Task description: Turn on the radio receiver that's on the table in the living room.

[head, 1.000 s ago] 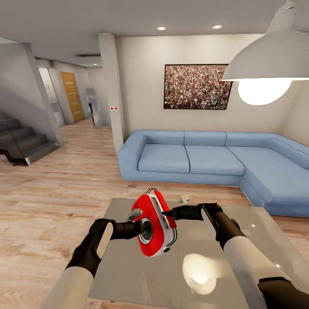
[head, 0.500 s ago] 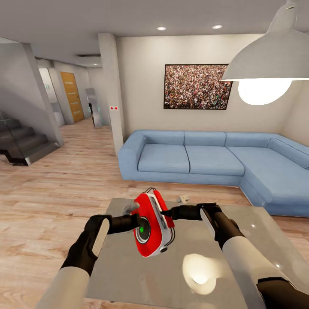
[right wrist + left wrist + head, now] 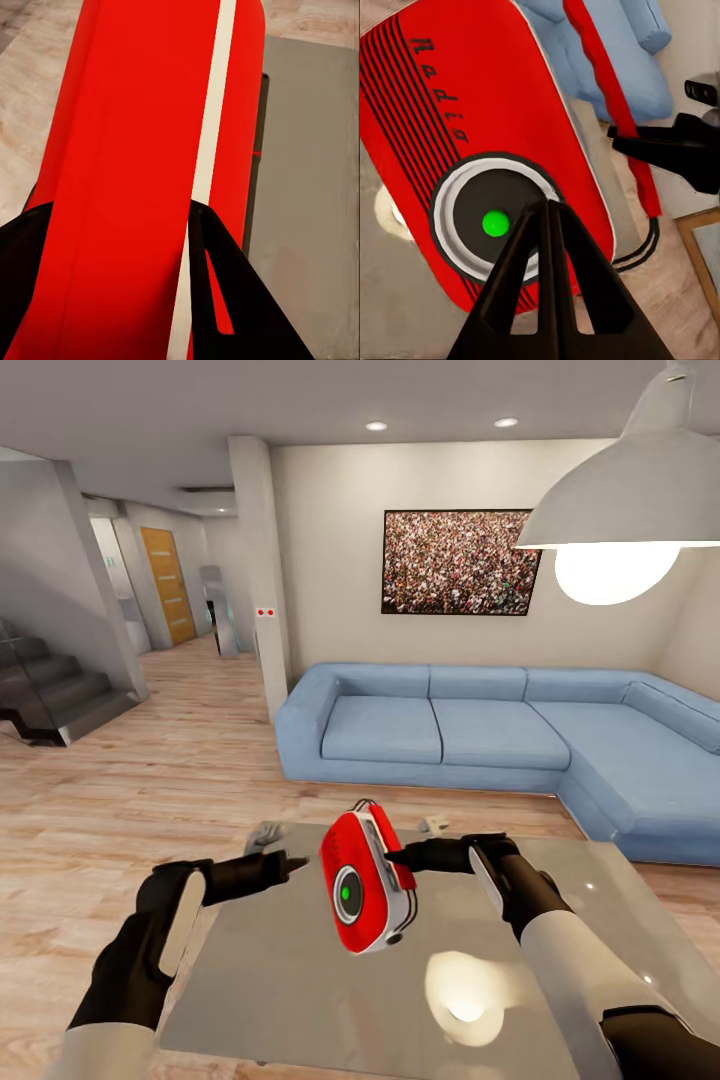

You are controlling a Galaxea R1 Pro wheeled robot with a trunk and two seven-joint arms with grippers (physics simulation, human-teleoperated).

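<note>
The red radio receiver (image 3: 365,880) hangs tilted just above the grey table (image 3: 300,980), its round dial lit by a green dot. My right gripper (image 3: 395,853) is shut on its upper right edge. In the right wrist view the red body with its white band (image 3: 135,112) sits between the dark fingers (image 3: 217,292). To the radio's left my left gripper (image 3: 295,863) is shut and a short gap away from it. In the left wrist view its closed fingertips (image 3: 547,217) point at the dial (image 3: 495,223), and the right gripper's fingers (image 3: 660,142) clamp the radio's edge.
A blue L-shaped sofa (image 3: 480,730) stands beyond the table, with a crowd-photo picture (image 3: 460,560) above it. A white pendant lamp (image 3: 630,490) hangs at upper right. A small white part of my right gripper shows near the table's far edge. A pillar (image 3: 262,580) and stairs (image 3: 50,690) are at left.
My left gripper has drawn back to the left, off the dial it was touching. The dial's green light has grown brighter. The radio has tilted slightly in the right gripper.
</note>
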